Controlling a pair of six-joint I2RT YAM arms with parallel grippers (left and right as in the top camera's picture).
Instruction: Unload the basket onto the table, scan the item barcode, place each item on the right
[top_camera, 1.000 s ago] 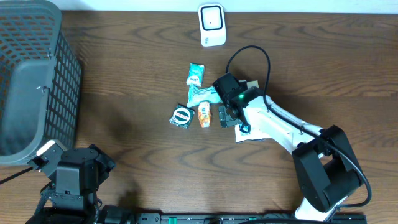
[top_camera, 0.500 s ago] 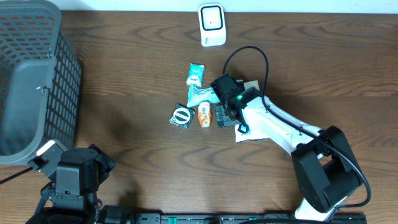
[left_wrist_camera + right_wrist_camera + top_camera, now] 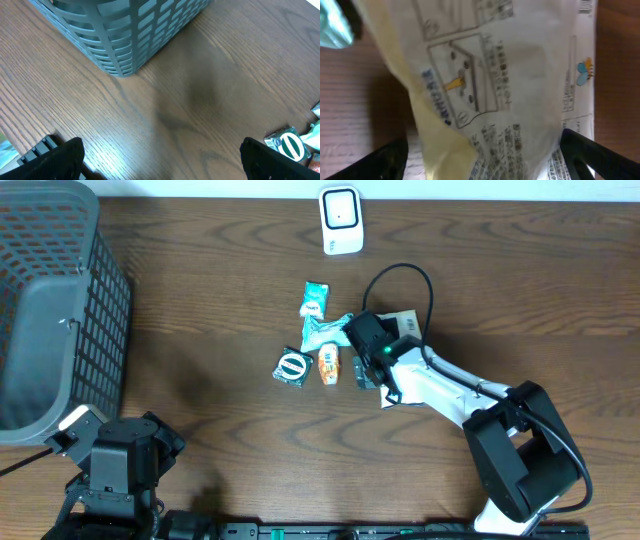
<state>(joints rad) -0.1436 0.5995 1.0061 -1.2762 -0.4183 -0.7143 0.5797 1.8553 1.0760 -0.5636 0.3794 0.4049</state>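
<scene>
A white and yellow printed packet (image 3: pixel 510 85) fills the right wrist view, with a barcode (image 3: pixel 586 6) at its top right corner. My right gripper (image 3: pixel 485 162) is open right above it, one dark finger on each side of it and the packet between them. In the overhead view the right gripper (image 3: pixel 368 365) covers most of the packet (image 3: pixel 398 395), at the right end of the group of items. The white scanner (image 3: pixel 341 220) stands at the table's far edge. My left gripper (image 3: pixel 165 160) is open over bare wood at the front left.
A grey mesh basket (image 3: pixel 50 300) (image 3: pixel 125 35) stands at the far left. Left of the packet lie a teal sachet (image 3: pixel 315 298), a pale blue packet (image 3: pixel 325 332), an orange item (image 3: pixel 329 366) and a green-and-white round item (image 3: pixel 292 367) (image 3: pixel 287 145).
The right gripper has shifted slightly toward the front of the table and settled lower over the packet. The left arm has not moved.
</scene>
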